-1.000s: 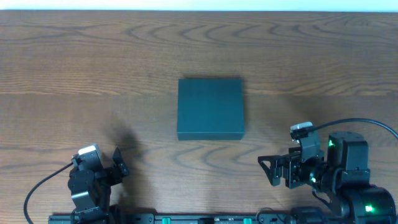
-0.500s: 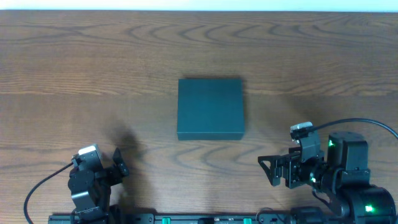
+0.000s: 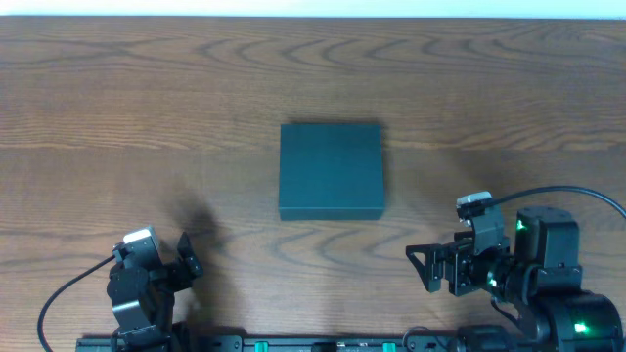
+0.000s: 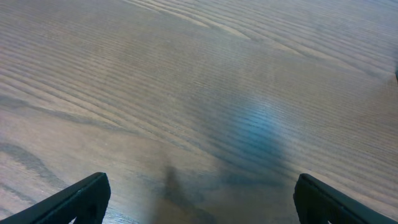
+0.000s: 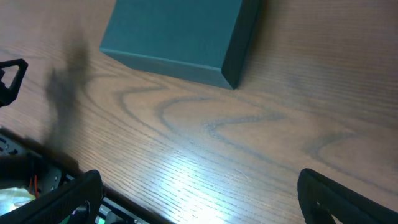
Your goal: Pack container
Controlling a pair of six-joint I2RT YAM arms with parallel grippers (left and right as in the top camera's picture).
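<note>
The container (image 3: 331,170) is a dark green-black square box lying flat at the middle of the wooden table, lid shut. It also shows at the top of the right wrist view (image 5: 180,37). My left gripper (image 3: 186,256) rests at the front left, open and empty; the left wrist view (image 4: 199,199) shows only bare wood between its fingers. My right gripper (image 3: 426,266) rests at the front right, open and empty, well short of the container; bare wood lies between its fingers in the right wrist view (image 5: 202,196). No snack packets are in view.
The wooden table (image 3: 147,117) runs to a white far edge at the top. The arm bases and a black rail (image 3: 323,342) sit along the front edge. The left arm's fingertip (image 5: 12,78) shows at the left of the right wrist view.
</note>
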